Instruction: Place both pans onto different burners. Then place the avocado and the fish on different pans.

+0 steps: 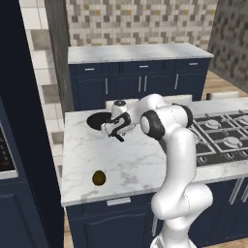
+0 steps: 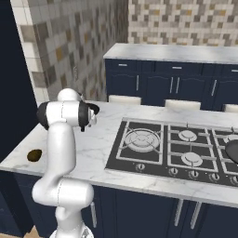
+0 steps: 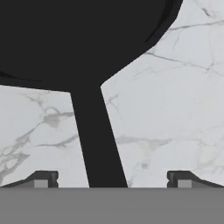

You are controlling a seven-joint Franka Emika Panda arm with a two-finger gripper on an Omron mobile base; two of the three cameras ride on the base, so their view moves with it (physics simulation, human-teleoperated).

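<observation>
A pan sits on the counter left of the cooktop; the avocado lies nearer the front edge, well apart.

Glossy white rounded arm segments, dark joint rings, small dark tool tips

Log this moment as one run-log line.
phase: reaching for pan handle | end effector: open, straddling handle | pan: on marble counter, off cooktop | avocado: at counter's front edge
</observation>
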